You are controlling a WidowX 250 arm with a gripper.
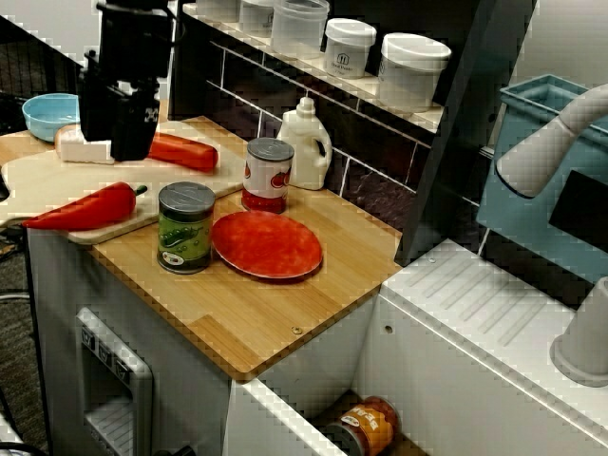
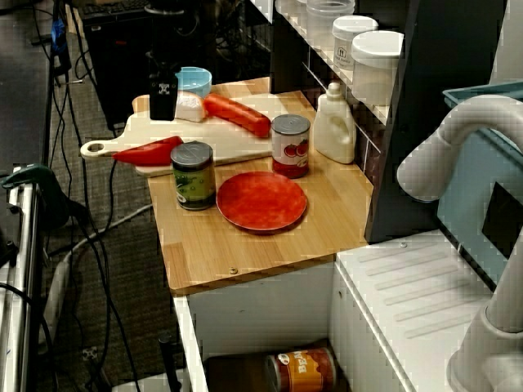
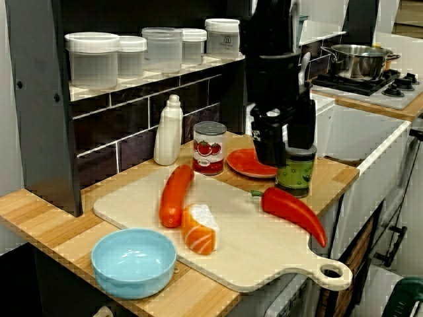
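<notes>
Counter-level view: orange, white-streaked salmon piece (image 3: 198, 228) (on cutting board (image 3: 264, 254)) near wide, empty tool (image 3: 286, 153).

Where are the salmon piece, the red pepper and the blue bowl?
salmon piece (image 3: 197, 234), side view, orange front face.
red pepper (image 3: 294, 210), side view, mid-body.
blue bowl (image 3: 132, 282), side view, front outer wall.

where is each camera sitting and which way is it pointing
View from the faucet side: beside the white faucet, facing across the counter to the cutting board; black hand top left.
View from high up: same side, higher, looking down on counter and floor cables; hand small, far end.
View from the bowl end: by the blue bowl, facing the stove; hand at centre.
First two share the red plate, green can.
</notes>
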